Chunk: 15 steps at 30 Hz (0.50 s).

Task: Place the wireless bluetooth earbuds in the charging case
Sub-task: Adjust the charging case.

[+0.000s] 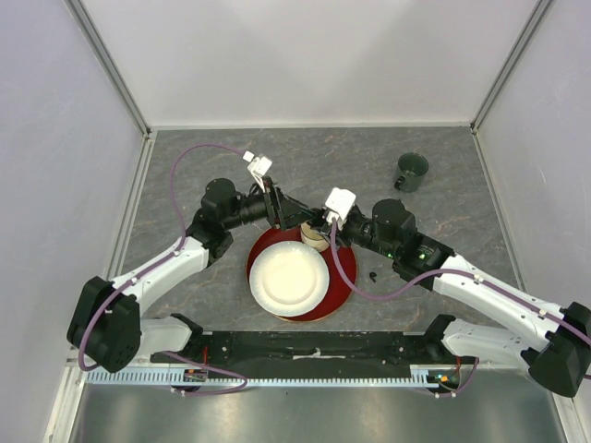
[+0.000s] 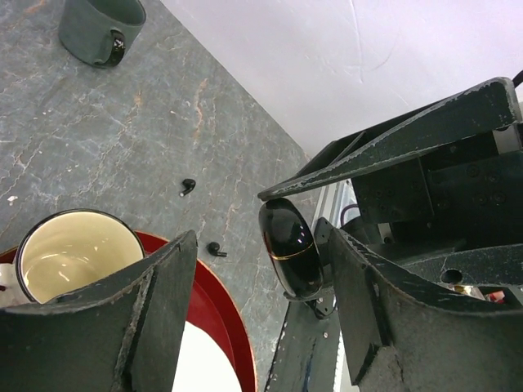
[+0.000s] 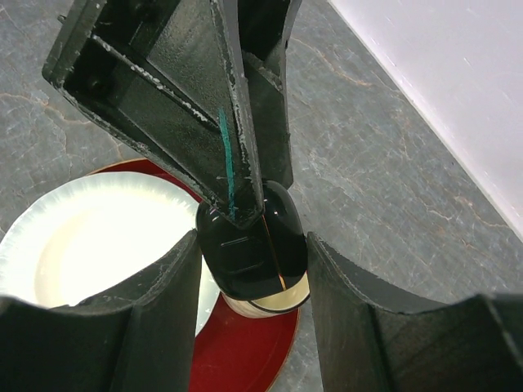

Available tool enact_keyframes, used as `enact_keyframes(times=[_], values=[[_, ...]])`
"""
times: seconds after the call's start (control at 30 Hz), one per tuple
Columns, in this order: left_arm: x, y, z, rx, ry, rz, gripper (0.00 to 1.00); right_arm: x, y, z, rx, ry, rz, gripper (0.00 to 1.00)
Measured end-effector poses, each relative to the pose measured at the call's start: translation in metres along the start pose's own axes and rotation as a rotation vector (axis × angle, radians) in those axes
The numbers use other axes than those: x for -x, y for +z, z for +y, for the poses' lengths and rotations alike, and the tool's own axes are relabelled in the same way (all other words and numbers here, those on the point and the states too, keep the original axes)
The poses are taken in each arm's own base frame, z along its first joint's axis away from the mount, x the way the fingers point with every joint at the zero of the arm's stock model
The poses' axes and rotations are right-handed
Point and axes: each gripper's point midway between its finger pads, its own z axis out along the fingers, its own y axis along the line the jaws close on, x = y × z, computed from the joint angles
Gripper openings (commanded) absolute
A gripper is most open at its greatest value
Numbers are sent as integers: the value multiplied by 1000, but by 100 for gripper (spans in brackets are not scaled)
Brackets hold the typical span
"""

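The right gripper (image 3: pixel 253 241) is clenched on a glossy black oval plastic charging case (image 3: pixel 249 260), its two fingers pressed against either side and holding it in the air above the far rim of a round red plate (image 1: pixel 343 293). The left gripper (image 2: pixel 261 238) is spread wide, and one of its fingertips (image 3: pixel 243 196) touches the far end of the case. It may be working at the thin gold seam, though the angle is too steep to be sure. The lid looks closed and nothing sits in the case, so the task is barely begun: opening comes first, then every bud has to be loaded. Under the case, on the red plate, stand a cream mug (image 2: pixel 69 255) and a white paper plate (image 3: pixel 90 237). Two tiny black bean-shaped earbuds (image 2: pixel 188 186) lie loose on the grey marbled worktop (image 1: pixel 185 175) just right of the plate's rim, nearer than the grippers and apart from the case. No white buds are visible.
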Motion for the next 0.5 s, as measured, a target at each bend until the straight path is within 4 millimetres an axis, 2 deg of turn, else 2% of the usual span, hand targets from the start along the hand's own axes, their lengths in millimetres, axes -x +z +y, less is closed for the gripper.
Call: enact_keyframes(times=[0.17,0.5], values=[[3,3,-4,-22,-1,4,61,3,1,-3,-15,-10,-13,0],[-2,8,-17,-85,-21,83,59,-6,3,-5,-50,-41,-15,0]])
